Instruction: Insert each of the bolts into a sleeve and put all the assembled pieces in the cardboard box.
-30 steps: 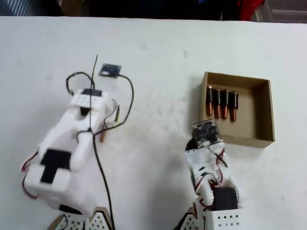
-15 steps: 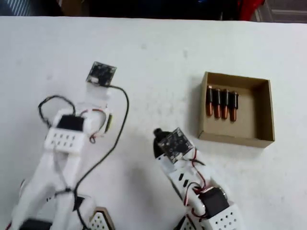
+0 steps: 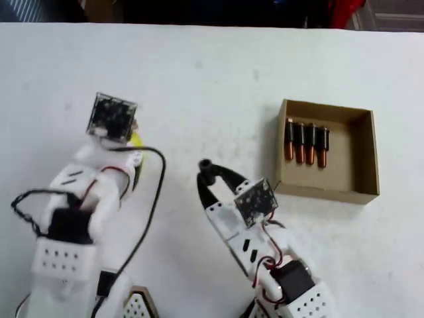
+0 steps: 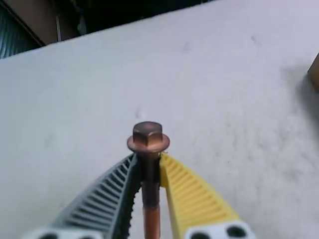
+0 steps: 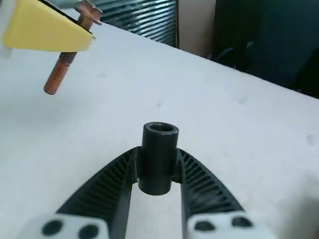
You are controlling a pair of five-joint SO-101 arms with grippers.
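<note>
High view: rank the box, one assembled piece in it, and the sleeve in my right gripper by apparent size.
1. Box
2. Assembled piece
3. Sleeve, seen nearly end-on in the right gripper, so it is foreshortened and its true length is unsure.

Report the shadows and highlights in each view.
High view: even light across the table, with no hard shadows around the cardboard box. Left wrist view: a soft shadow lies on the table beside the box corner, and the bolt head catches a highlight. Right wrist view: the sleeve rim glints, and the room behind is dark.
</note>
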